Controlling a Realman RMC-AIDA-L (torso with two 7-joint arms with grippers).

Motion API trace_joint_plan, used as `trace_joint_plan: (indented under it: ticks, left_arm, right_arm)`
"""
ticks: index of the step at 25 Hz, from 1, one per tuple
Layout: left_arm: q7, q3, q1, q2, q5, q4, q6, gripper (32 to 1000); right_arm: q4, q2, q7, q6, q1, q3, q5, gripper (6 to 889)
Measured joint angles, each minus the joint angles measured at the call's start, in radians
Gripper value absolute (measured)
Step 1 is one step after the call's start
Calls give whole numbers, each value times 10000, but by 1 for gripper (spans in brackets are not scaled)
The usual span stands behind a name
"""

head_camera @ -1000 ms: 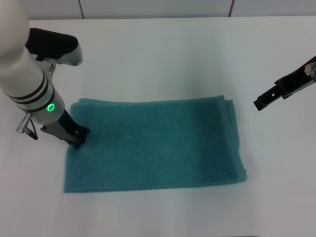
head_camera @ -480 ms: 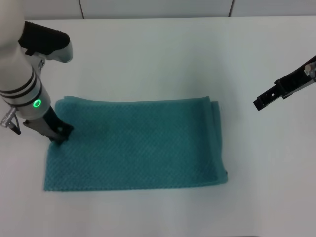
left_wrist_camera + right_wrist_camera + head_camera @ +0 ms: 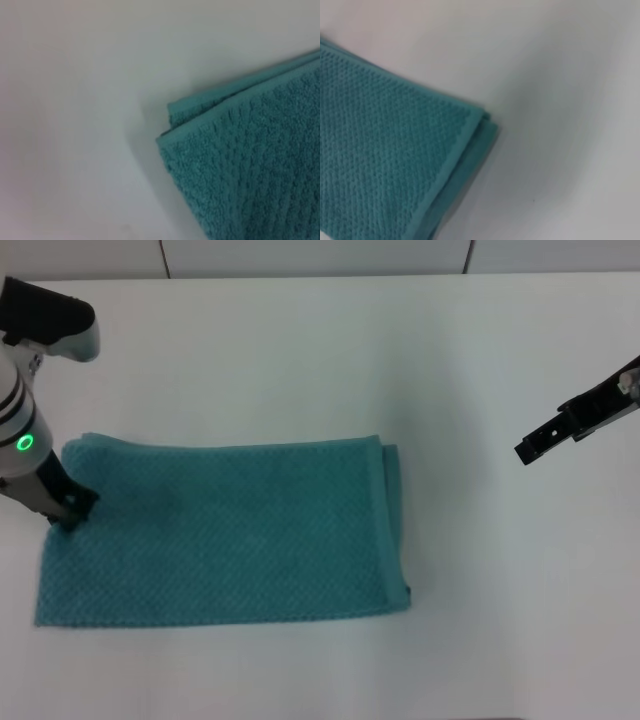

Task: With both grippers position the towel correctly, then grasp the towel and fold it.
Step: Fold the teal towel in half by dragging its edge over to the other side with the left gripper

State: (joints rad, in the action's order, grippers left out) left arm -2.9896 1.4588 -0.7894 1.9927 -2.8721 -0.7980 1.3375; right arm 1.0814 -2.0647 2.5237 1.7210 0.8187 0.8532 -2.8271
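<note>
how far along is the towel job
Early stage. The towel lies flat on the table, showing doubled layers at its edges. In hand: the left gripper grips its left edge, positioning it. The right gripper hangs apart, touching nothing. Left: the two-gripper grasp and fold.

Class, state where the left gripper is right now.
In the head view, the left gripper grips the towel at its left edge, far from the right gripper.

A plain white table (image 3: pixel 300 360) fills the view, with what may be a panelled wall (image 3: pixel 320 255) behind
</note>
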Motion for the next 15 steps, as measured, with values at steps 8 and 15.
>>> trace_joint_plan:
  ticks: [8,15]
  left_arm:
    - [0,46,131,-316,-22,-18,-7,83]
    - [5,125,189,-431,-27,-23,-14,90]
  right_arm:
    - [1,0,-5,-15,23,23,0,852]
    - [1,0,-4,-15,41,7,0,852]
